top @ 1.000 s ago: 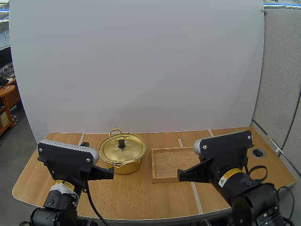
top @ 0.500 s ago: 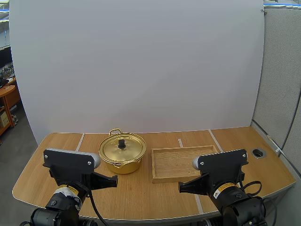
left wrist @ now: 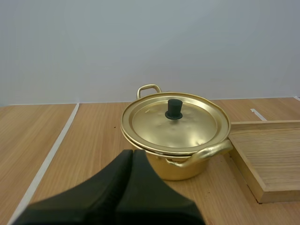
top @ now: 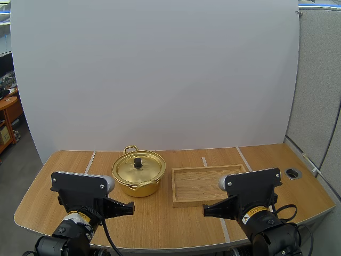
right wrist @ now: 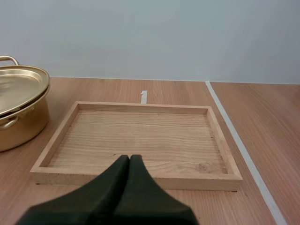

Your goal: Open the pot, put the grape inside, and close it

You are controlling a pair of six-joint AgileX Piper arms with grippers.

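A gold pot [top: 138, 173] stands on the table with its lid [left wrist: 174, 122] on; the lid has a black knob [left wrist: 174, 108]. My left gripper [top: 129, 207] hovers low, in front of the pot and short of it, its fingers [left wrist: 132, 157] lying together as one dark wedge. My right gripper [top: 207, 211] sits just before the front edge of the wooden tray [top: 205, 184], also shut with nothing in it [right wrist: 129, 161]. The tray's floor [right wrist: 136, 136] is bare.
White tape lines [top: 221, 221] cross the wooden table. A round cable hole [top: 292, 173] sits near the right edge. The pot [right wrist: 18, 112] stands close to the tray's left side.
Both arms have drawn back toward the table's front and dropped lower over the last second. The pot and tray have not moved.
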